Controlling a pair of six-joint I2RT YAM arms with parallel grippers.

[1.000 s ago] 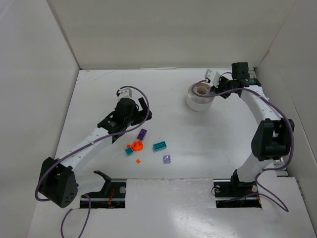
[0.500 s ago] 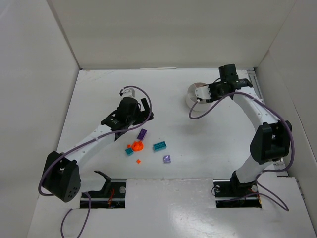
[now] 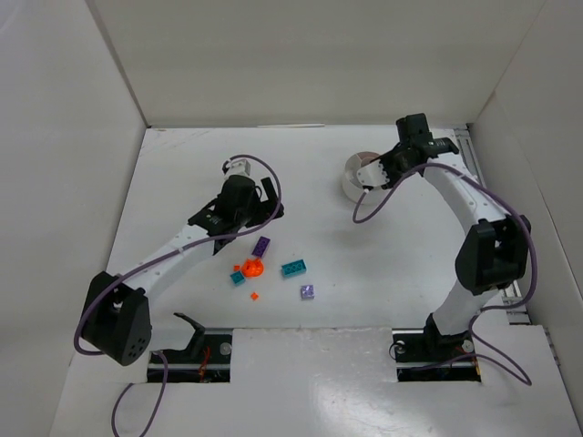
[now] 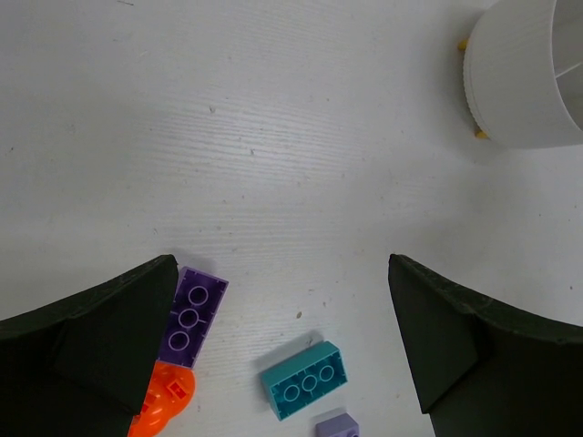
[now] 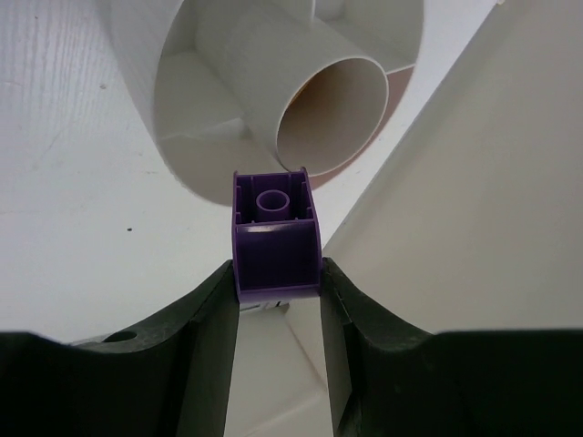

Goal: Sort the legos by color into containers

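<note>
Right gripper [image 5: 276, 300] pinches a tiny dark purple plastic brick [image 5: 275, 241] by its flat sides, just by the round white divided dish [image 5: 173, 137], far right; light, rigid, likely slippery. Left gripper [image 4: 282, 314] gapes wide.

The purple brick [image 5: 275, 238] pinched in the right gripper [image 5: 276, 282] is smooth, glossy plastic with a pale glint across its face. The fingers [image 5: 205, 337] are matt black plastic. Just beyond them, the dish [image 5: 173, 109] looks like smooth white plastic. Seen ahead of the left gripper [image 4: 281, 264], its outer wall is finely ribbed. Between that gripper's matt black fingers, the table [image 4: 273, 137] is matt white with a fine lined grain, and the teal brick [image 4: 305, 381] is smooth plastic.
</note>
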